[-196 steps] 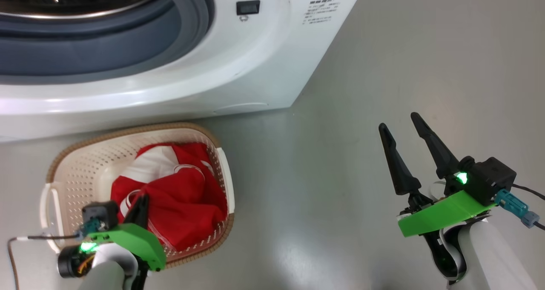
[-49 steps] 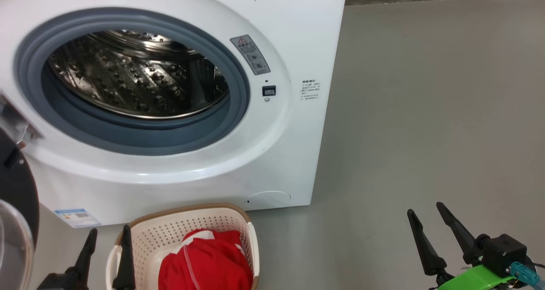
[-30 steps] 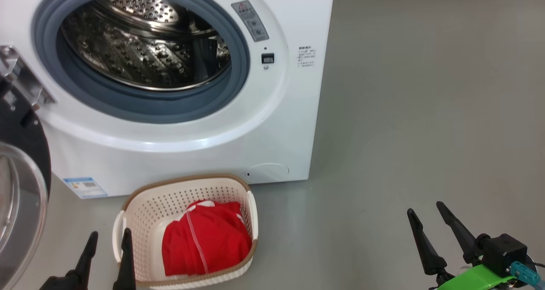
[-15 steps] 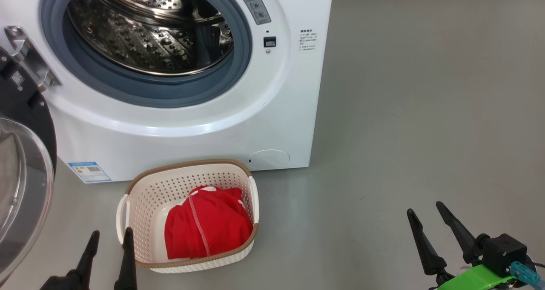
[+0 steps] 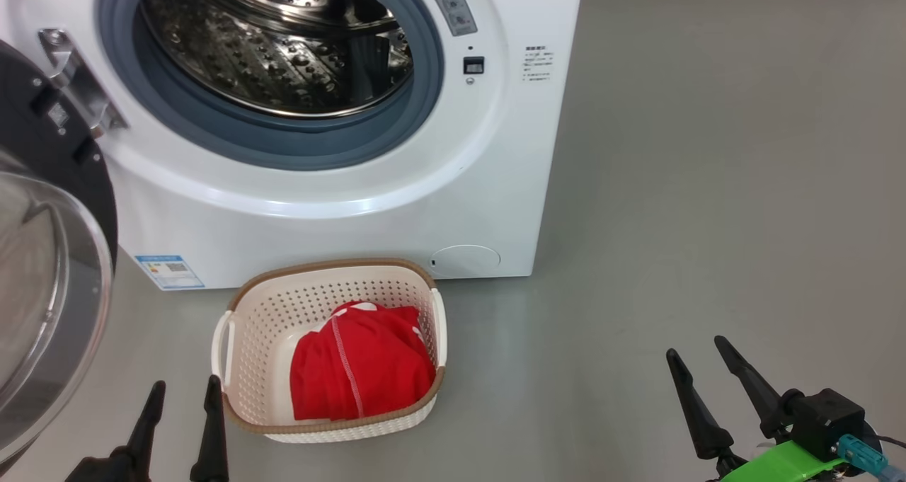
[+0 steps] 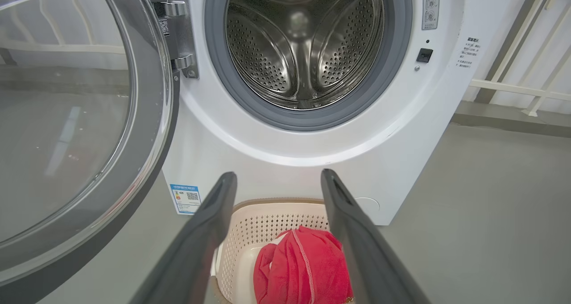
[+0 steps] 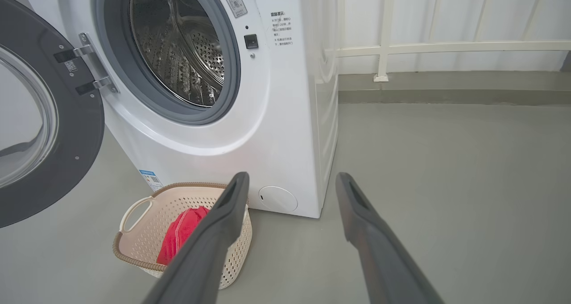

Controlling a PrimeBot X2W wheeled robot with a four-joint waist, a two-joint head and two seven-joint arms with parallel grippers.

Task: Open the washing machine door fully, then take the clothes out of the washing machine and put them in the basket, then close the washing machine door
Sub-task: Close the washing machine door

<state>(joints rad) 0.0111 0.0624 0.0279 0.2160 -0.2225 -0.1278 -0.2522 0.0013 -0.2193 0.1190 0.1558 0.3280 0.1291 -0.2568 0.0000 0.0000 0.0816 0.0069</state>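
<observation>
hovering wide and empty, your left pincer [image 5: 184,384] has the basket [image 5: 329,264] just ahead-right of it, clothes [image 5: 361,372] inside. your right pincer [image 5: 696,346], also wide, is well right of the basket. the washing machine door [image 5: 42,107] hangs open left of your left pincer.

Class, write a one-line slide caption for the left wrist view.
Open left gripper faces the empty washing machine, door wide open, red clothes in the basket.

Laundry rm, washing machine [image 5: 340,234] (bare floor [image 5: 708,185])
</observation>
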